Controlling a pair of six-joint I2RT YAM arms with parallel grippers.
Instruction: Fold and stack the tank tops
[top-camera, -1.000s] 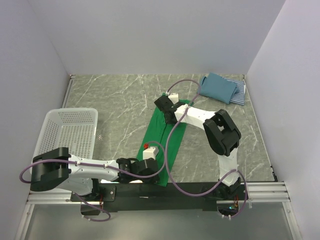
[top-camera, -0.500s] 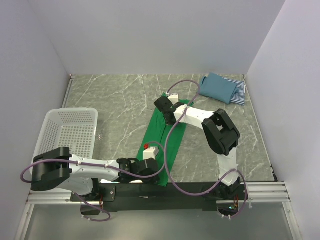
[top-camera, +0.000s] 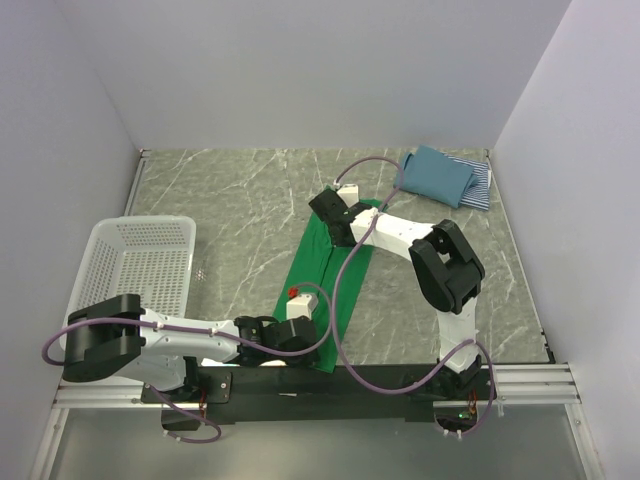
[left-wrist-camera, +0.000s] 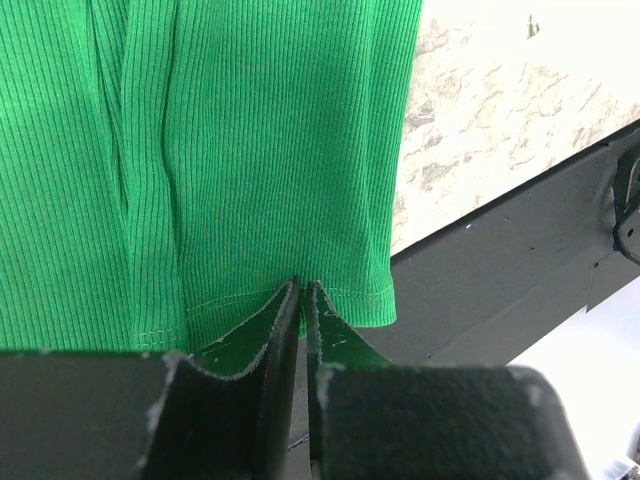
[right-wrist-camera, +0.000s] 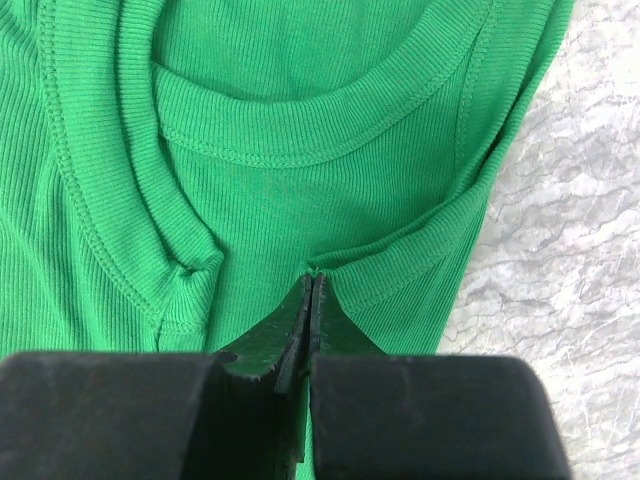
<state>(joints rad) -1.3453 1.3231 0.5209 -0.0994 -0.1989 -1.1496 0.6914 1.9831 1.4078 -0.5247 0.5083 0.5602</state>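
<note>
Since your left tool (left-wrist-camera: 302, 285) is just over the green top's hem and your right tool pinches the top mid-frame, you likely fold next: lift together.

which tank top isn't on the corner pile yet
The green top, folded lengthwise centrally; the teal top lies on the striped top in the far corner.

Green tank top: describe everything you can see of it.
The bright green ribbed-knit tank top lies on the grey marble-look tabletop, folded lengthwise into a narrow, slightly slanted strip from the near edge toward the middle. Scoop neckline, bound armholes and stitched hem show. The left claw is shut just over the hem at the near end; the right claw is shut on a bound edge beside the neckline at the far end.
</note>
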